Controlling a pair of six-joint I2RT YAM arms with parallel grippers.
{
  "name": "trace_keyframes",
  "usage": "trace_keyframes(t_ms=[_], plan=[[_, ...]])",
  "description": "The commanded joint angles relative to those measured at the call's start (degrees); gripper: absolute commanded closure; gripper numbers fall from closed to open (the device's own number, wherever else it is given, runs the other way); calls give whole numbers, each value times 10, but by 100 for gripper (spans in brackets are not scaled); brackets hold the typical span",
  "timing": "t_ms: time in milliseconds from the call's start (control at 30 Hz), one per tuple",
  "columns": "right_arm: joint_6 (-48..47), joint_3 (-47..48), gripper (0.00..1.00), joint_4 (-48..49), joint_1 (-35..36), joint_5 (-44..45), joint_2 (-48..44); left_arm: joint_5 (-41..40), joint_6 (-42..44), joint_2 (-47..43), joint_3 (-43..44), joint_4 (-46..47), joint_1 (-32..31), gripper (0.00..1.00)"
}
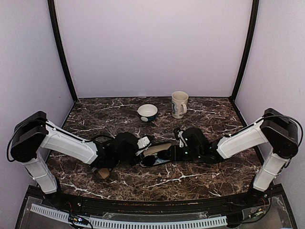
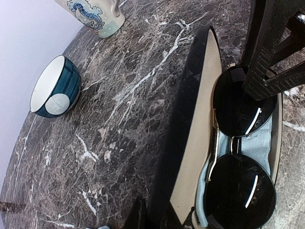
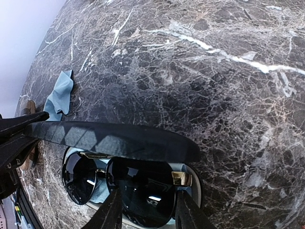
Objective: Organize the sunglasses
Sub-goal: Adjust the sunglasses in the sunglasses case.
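At mid-table, between the arms, we see the sunglasses (image 2: 243,195) lying on a blue cloth (image 2: 259,143) inside the open black checkered case (image 1: 159,161). Our left gripper (image 1: 145,144) pinches the case lid (image 3: 119,140) tight. Our right gripper (image 3: 147,198) stands partly open astride one lens, clamping nothing. Beyond sit a bowl (image 1: 147,112) and a mug (image 1: 179,104).
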Motion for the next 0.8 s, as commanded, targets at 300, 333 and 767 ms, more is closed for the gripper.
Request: trace_keyframes(t_ms=[300,333,767], plan=[[13,-6,61,15,19,5,-1,-10,-5,-1,7,29,-3,100],[14,-6,61,15,20,6,-2,-11,-6,-1,6,28,-3,100],[27,-14,60,17,29,11,-14,-25,-10,9,15,22,-9,100]])
